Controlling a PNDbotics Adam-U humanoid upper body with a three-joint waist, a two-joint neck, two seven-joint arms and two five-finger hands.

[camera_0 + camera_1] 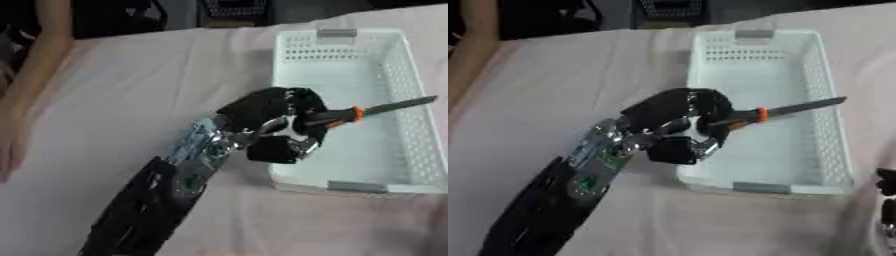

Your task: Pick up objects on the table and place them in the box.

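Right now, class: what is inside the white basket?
The white basket shows a bare floor. The left hand holds a dark tool with an orange collar above it. The fingers hide part of the left wall.

The left robot hand [278, 127] hangs over the near-left wall of a white basket [411, 80], fingers curled round a dark tool [385, 108] that spans the basket's open interior. Behind the tool the basket floor lies free. A person's arm [35, 75] rests along the worktop [131, 100] at far left; pink cloth between arm and basket stays open.
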